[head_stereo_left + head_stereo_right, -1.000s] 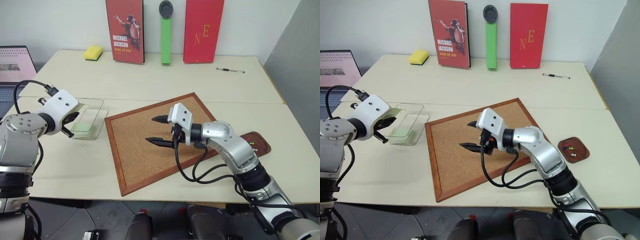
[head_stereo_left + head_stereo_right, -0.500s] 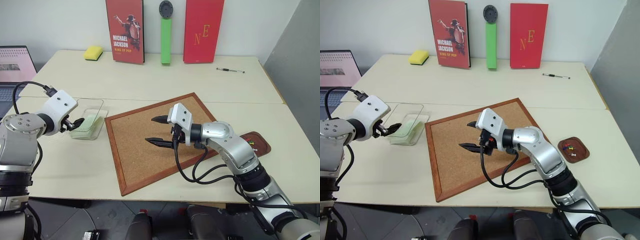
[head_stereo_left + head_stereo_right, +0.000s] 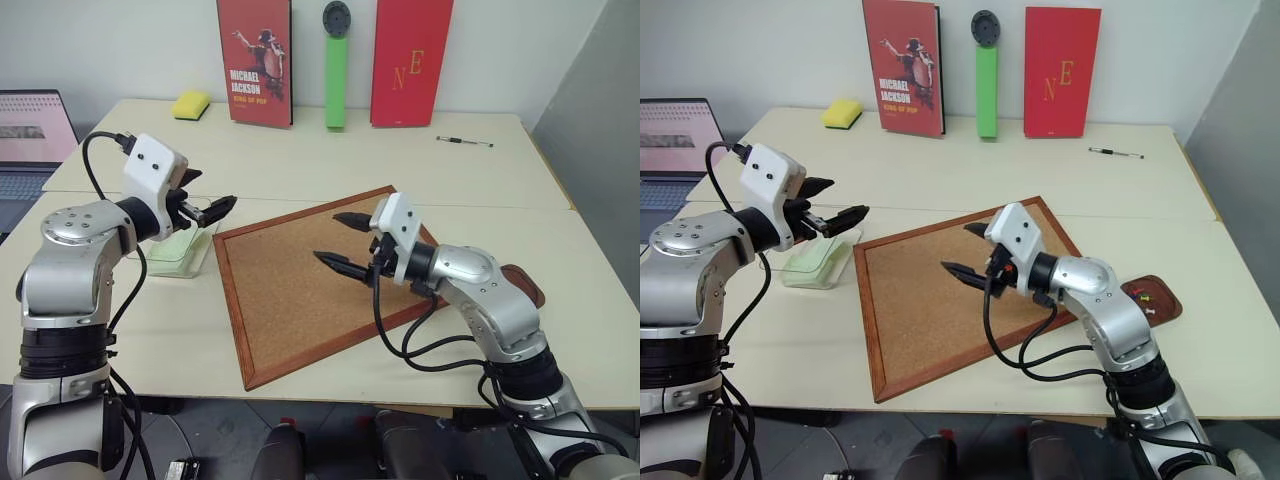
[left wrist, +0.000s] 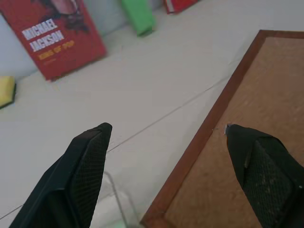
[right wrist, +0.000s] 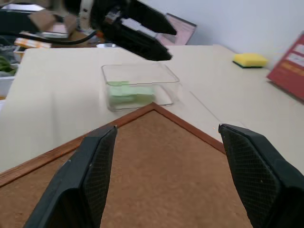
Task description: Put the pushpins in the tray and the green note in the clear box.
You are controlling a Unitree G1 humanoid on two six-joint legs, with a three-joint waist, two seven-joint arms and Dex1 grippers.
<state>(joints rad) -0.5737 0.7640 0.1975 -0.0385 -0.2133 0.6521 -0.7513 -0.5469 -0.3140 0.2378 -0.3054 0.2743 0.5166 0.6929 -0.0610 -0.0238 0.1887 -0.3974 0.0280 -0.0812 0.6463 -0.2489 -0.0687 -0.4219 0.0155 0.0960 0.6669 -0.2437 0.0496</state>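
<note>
Two-part job; judged both parts done, or very nearly. Found the left gripper (image 3: 212,195) raised above the clear box (image 3: 175,250) at the left, spread wide, holding nothing and touching nothing. Saw the green note (image 5: 126,90) lying flat inside that box. Read this as the moment just after the drop. Reckoned the next move called only for drawing the left arm back without clipping the box wall.

Found no pin on the cork board (image 3: 300,290) in the middle, though could have missed something so small. Saw the right gripper (image 3: 335,238) hovering over the board's far half, also wide apart and empty, clear of the cork. Spotted the tray (image 3: 1155,300) at the near right, just beside the board's right corner and partly behind the right arm, with the pushpins (image 3: 1140,295) inside it. Counted a few coloured heads there.
</note>
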